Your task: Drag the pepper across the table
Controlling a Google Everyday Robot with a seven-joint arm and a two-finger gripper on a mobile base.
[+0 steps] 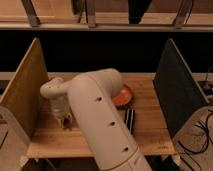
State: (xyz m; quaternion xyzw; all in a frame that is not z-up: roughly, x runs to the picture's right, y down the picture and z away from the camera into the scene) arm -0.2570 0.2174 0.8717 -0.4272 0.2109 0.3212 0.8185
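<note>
The table point(150, 127) is a light wooden plank top with upright panels at both sides. My white arm point(95, 115) reaches over its left half. The gripper point(65, 120) points down at the tabletop close to the left panel, at or just above the wood. A small dark shape sits right at its tip, but I cannot tell if it is the pepper. The pepper does not show anywhere else; the gripper and arm may hide it.
A round orange dish point(124, 95) lies mid-table, partly behind the arm. A black striped flat item point(130, 120) lies in front of it. A tan panel point(22, 95) bounds the left, a dark panel point(177, 90) the right. Cables point(200, 135) hang at the right.
</note>
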